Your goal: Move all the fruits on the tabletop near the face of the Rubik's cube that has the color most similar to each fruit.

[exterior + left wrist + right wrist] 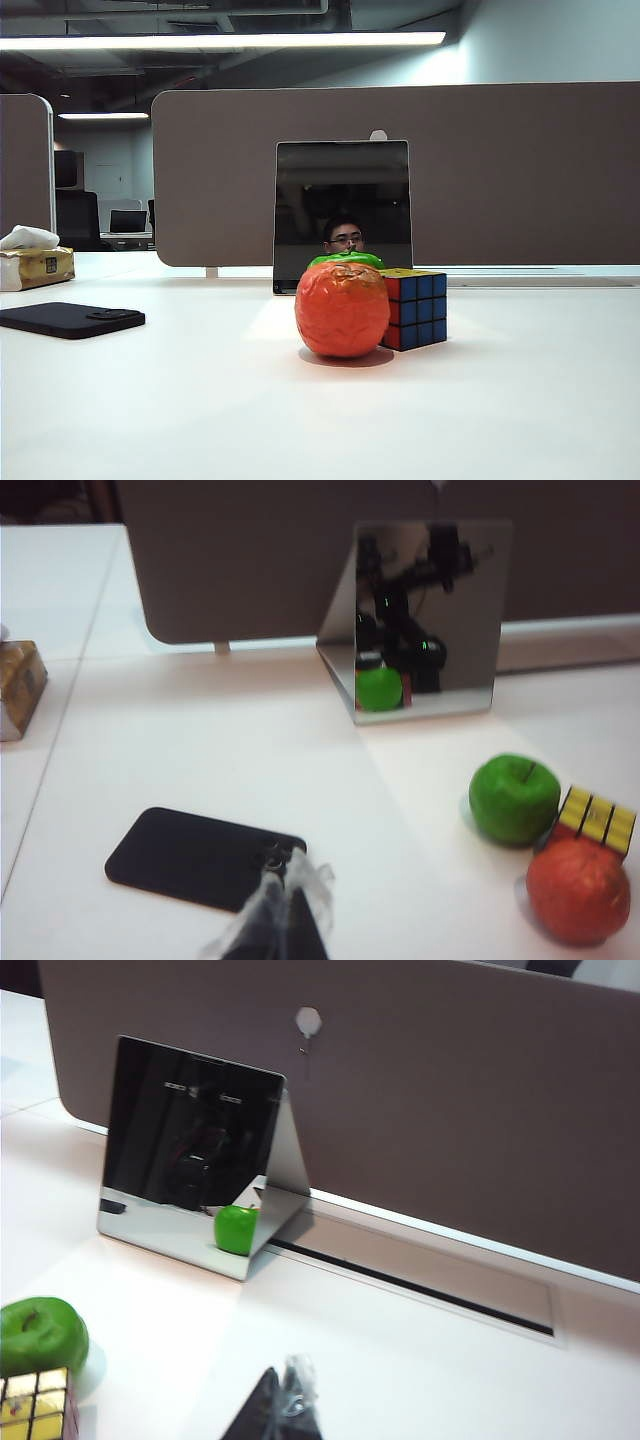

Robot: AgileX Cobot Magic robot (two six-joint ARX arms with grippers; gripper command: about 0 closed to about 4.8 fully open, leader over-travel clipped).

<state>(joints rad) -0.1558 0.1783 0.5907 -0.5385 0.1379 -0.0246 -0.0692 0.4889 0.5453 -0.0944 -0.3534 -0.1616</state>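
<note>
Exterior view: the orange fruit (342, 309) sits mid-surface, nearer the front edge than the cube (413, 308), touching or almost touching the cube's red-orange side. The apple (345, 260) shows only as a green sliver behind the fruit, toward the mirror (342, 214) at the far edge. A phone (70, 319) and a tissue box (35, 266) lie toward the left edge. Neither end effector appears here.

Left wrist view: the left end effector (288, 905) hovers over the phone's (200, 858) near corner, fingers pressed together, holding nothing, well apart from the fruits. The apple (514, 798) stands just beside the cube (597, 820); the orange fruit (578, 890) touches it or nearly so.

Right wrist view: the right end effector (284, 1408) hangs above bare surface (420, 1360), fingers together, empty. The apple (42, 1334) and cube (38, 1405) sit together beside it, and the mirror (190, 1140) reflects the apple's green.

Both fruits look like glossy hollow plastic: probably light, stiff, slippery and inclined to roll. I would grip either one across its widest girth from above, fingers clear of the stem dimple. The cube is light too and could shift if nudged.
</note>
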